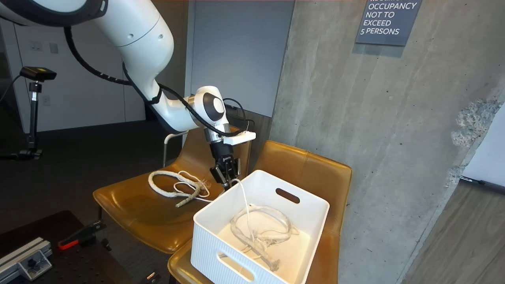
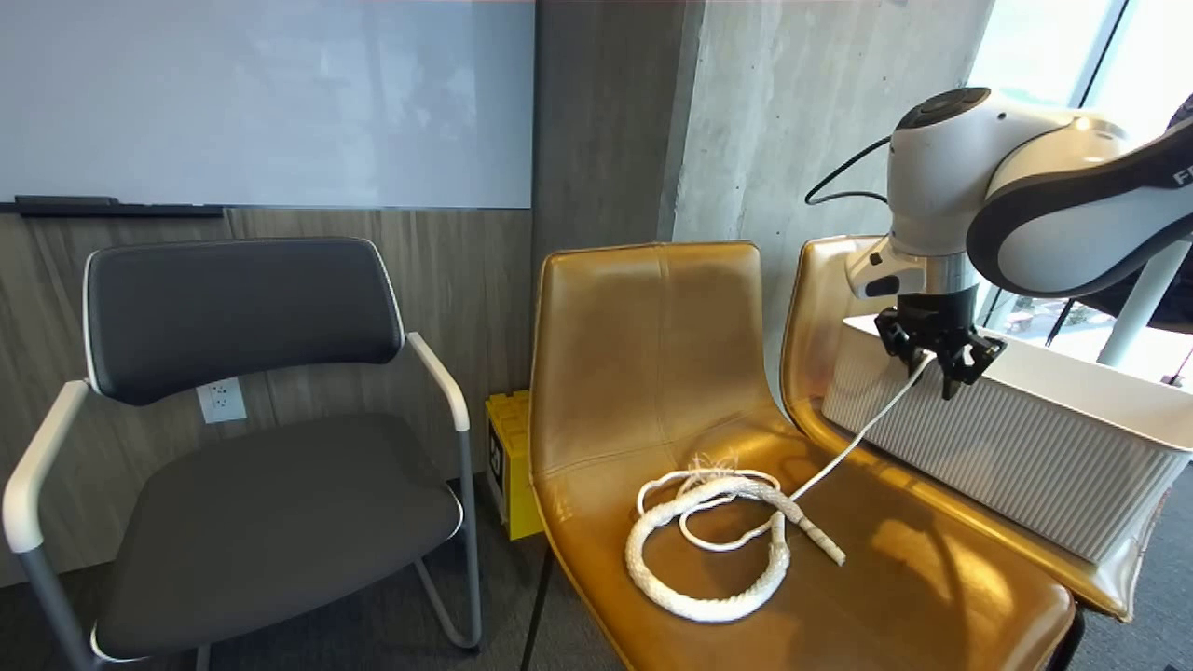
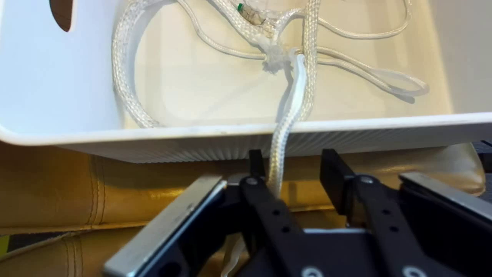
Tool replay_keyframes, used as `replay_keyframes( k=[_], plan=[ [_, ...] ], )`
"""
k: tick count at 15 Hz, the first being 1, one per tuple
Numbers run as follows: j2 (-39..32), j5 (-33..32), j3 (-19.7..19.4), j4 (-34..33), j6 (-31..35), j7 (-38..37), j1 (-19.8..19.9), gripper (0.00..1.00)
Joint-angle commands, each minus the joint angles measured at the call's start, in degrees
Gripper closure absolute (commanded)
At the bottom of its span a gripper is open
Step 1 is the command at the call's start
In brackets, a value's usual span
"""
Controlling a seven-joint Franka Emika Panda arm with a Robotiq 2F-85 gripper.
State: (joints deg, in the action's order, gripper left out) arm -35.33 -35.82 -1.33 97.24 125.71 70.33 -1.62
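My hand (image 3: pixel 294 165) hangs just outside the rim of a white box (image 2: pixel 988 466), its jaws part-way apart, and a white cord (image 3: pixel 277 154) passes through the space between them. Reading left to right in both exterior views, I have a coil of white rope (image 2: pixel 718 610) on the seat of a tan chair (image 2: pixel 615 363), below the hand and to its left. From that coil the cord climbs on a slant up to the hand. To the hand's right it goes over the rim and down into the box, where a rope bundle (image 3: pixel 273 55) lies on the bottom. The box stands on a second tan chair (image 1: pixel 315 173). In the wrist view the cord runs close beside the left finger (image 3: pixel 256 165), and a gap separates it from the right finger (image 3: pixel 330 177), so I see it threaded between them, loose.

Hard to make out, again from the left: in the wrist view the bundle's thick loop drops out of sight behind the rim, the top edge cuts off its upper part, and a green mark among the strands is too small for me to read. The hand's black linkage covers the cord lower down, and I cannot tell whether the cord touches the left finger. In an exterior view the arm (image 2: pixel 941 196) runs off the right edge.
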Motion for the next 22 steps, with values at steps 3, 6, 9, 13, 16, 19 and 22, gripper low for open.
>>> replay_keyframes(
  k=[3,6,9,13,16,19,22],
  plan=[
    [0.2,-1.1,0.3,-0.2,0.4,-0.5,0.0,1.00],
    [0.6,-0.9,0.7,-0.4,-0.3,-0.9,-0.7,1.00],
    [1.3,0.2,2.3,-1.6,-2.0,-2.1,-2.7,0.99],
    [1.2,2.3,6.3,-6.1,-4.6,-5.1,-7.3,0.99],
    [-0.3,5.9,9.8,-12.3,-7.8,-7.1,-11.5,0.99],
    [-2.7,9.1,12.2,-19.6,-11.3,-8.5,-16.3,0.99],
    [-4.9,10.3,13.2,-25.1,-13.6,-8.7,-19.8,0.99]
  ],
)
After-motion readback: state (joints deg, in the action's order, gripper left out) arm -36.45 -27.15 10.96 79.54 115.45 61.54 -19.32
